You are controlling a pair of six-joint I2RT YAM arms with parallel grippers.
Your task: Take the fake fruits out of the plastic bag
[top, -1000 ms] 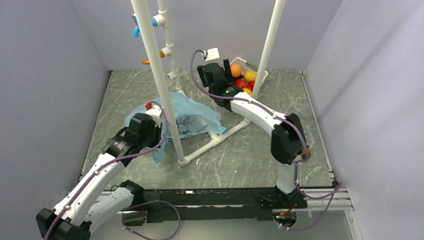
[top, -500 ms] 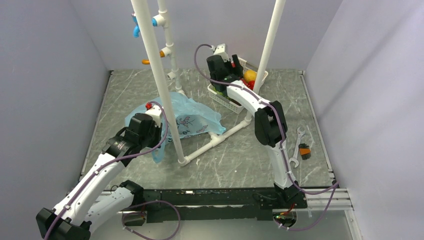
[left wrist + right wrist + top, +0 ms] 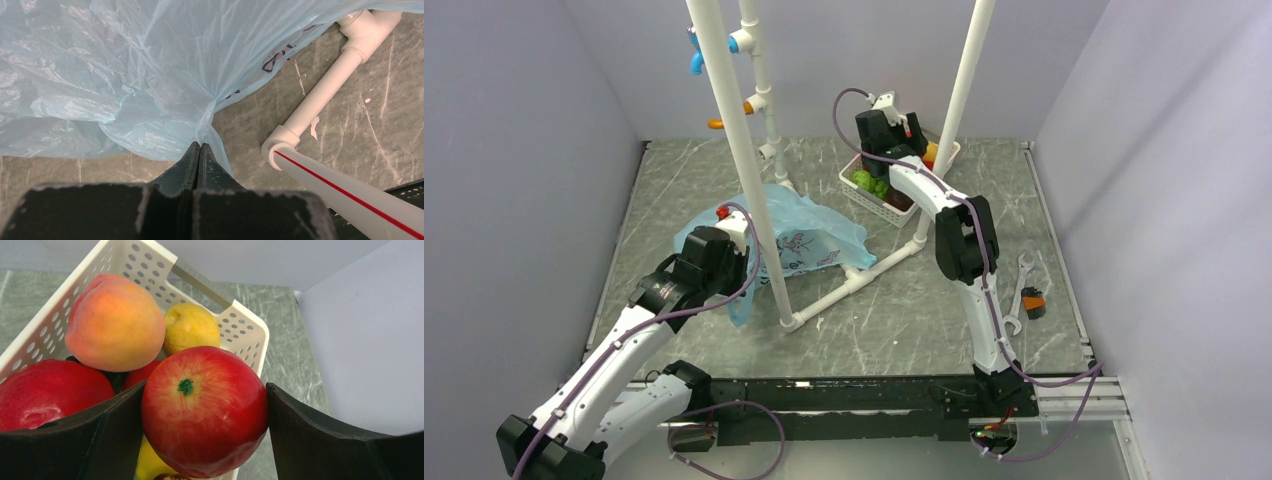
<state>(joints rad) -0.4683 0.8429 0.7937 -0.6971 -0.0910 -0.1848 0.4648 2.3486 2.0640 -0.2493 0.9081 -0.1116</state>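
Observation:
The light-blue plastic bag [image 3: 814, 235] lies crumpled on the table by the white pipe frame. My left gripper [image 3: 200, 146] is shut on a gathered fold of the bag [image 3: 125, 75] at its near edge. No fruit shows through the bag. My right gripper [image 3: 206, 386] is at the far side of the table [image 3: 914, 132], over the white slotted basket [image 3: 145, 255]. Its fingers press both sides of a red apple [image 3: 205, 410]. Below it in the basket lie a peach-orange fruit [image 3: 115, 322], a yellow fruit [image 3: 192, 327] and another red fruit [image 3: 45, 392].
The white pipe frame has uprights [image 3: 744, 160] and a floor bar [image 3: 320, 107] right beside the bag. Green fruits [image 3: 864, 180] lie at the basket's [image 3: 864, 197] near end. A wrench [image 3: 1016, 290] and a small orange-black tool [image 3: 1032, 303] lie at the right.
My right arm has swung right and back, from beside the basket to over its far end. The left gripper and the bag have not moved.

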